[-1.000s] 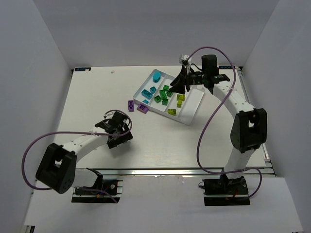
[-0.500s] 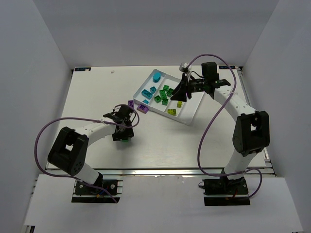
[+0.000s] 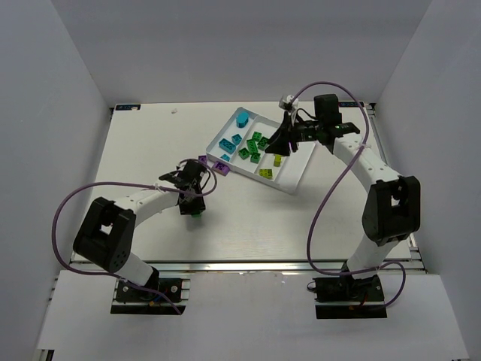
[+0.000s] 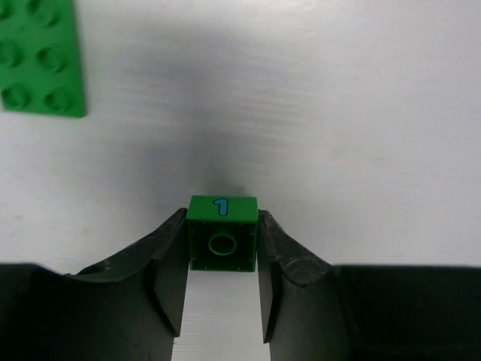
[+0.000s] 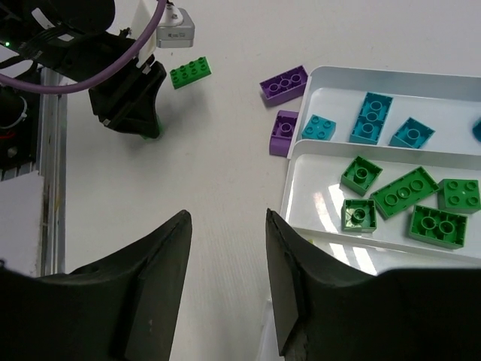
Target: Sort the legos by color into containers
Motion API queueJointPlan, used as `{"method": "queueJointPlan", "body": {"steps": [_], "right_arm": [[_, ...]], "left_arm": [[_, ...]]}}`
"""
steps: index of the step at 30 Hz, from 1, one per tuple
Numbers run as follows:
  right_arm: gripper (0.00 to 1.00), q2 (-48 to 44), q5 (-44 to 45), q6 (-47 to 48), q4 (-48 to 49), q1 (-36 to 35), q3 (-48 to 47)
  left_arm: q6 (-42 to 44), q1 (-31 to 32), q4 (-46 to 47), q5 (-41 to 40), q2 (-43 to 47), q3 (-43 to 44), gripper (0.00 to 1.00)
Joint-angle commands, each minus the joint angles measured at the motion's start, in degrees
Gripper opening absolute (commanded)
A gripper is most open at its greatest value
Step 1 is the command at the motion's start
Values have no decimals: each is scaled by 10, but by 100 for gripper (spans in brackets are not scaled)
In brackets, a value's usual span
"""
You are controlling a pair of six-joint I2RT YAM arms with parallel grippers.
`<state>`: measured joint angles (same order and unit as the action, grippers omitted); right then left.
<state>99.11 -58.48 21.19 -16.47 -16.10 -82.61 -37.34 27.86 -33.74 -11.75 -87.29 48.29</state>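
Left arm reaches forward and inward over the table (image 3: pixel 248 226), forearm low, wrist bent so the left gripper (image 3: pixel 195 207) points down, left of the tray (image 3: pixel 299 167) and well apart from it. Wrist view: left gripper (image 4: pixel 222 219) pinched narrow on a green brick (image 4: pixel 222 242), a finger pressed flat to each side; cannot tell if the brick sits on the table or hangs just above it. The brick's far face carries a blue "1" (the only readable mark anywhere). A flat green plate (image 4: pixel 41 56) lies on the table near it, apart. Right arm arches high and leans left, the right gripper (image 3: pixel 284 139) poised over the tray's middle. Its own camera shows the right gripper (image 5: pixel 228 226) with fingers spread and nothing between them. The tray lies skewed, long sides running diagonally. Cyan bricks (image 5: pixel 373 116) sit in its leftmost compartment, green bricks (image 5: pixel 406 192) in the next, yellow-green bricks (image 3: pixel 276 156) in the third. Two purple bricks (image 5: pixel 284 83) lie on the table just beside the tray's left corner. Bare tabletop runs from the left gripper to the metal rail (image 3: pixel 263 265) at the near edge; white walls stand close on the left, right and far sides.
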Motion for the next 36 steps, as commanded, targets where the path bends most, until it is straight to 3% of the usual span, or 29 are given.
{"method": "queueJointPlan", "body": {"steps": [1,2,3,6,10,16,17,19,20,22,23,27,30,31,32,36], "right_arm": [[50,-50,20,-18,20,9,9],[54,-65,54,-32,57,13,18],[89,-74,77,-82,91,26,32],[89,-91,95,-169,201,73,89],[89,-74,71,-175,184,112,88],[58,-93,44,-155,180,124,120],[51,-96,43,-155,180,125,128],[48,-99,40,-154,174,125,135],[47,-102,41,-151,174,125,142],[49,-105,42,-149,174,125,148],[52,-108,42,-144,173,125,151],[64,-110,48,-120,156,125,154],[72,-109,46,-92,132,124,150],[77,-110,45,-85,129,124,148],[89,-110,43,-78,125,123,147],[89,-108,40,-39,91,119,134]], "left_arm": [[-7,-2,61,71,40,56,2],[-9,-2,77,87,41,65,1],[-12,-2,91,102,40,77,0],[-12,-2,139,150,7,129,0],[-1,-2,149,179,-108,219,0],[19,-2,113,198,-247,398,2],[22,-1,105,199,-280,420,7],[24,-1,82,197,-308,478,11],[24,1,77,193,-327,491,20],[24,2,68,179,-338,519,31],[23,3,65,176,-343,525,42],[22,5,60,176,-355,543,62],[21,10,66,183,-349,543,70],[20,11,68,182,-341,544,71],[17,11,70,183,-337,542,72],[16,11,73,170,-307,542,74]]}}
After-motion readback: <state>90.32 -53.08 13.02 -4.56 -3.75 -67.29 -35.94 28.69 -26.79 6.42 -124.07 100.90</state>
